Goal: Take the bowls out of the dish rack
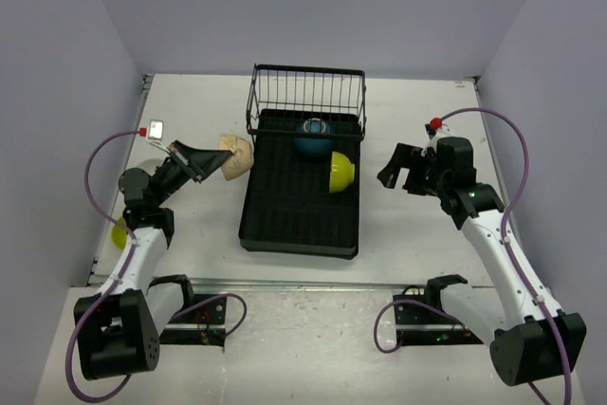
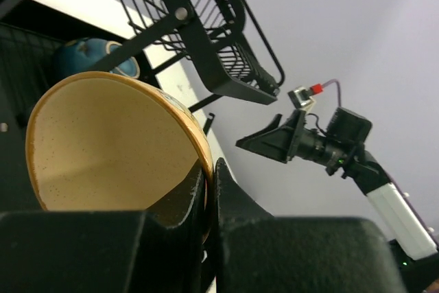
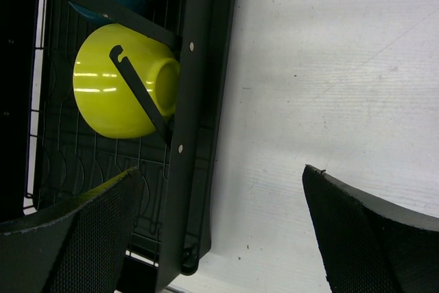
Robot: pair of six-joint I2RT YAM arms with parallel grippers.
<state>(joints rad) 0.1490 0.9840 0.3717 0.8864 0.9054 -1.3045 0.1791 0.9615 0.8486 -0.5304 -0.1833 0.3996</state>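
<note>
The left claw (image 1: 216,166) pinches the cream bowl (image 1: 239,153) by its rim; it looks slick, breakable. The right claw (image 1: 403,177) gapes empty.

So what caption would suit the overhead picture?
Left gripper holds a cream bowl beside the dish rack; right gripper hangs open.

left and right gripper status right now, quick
left gripper: closed on the rim of the cream bowl
right gripper: open, holding nothing
</note>
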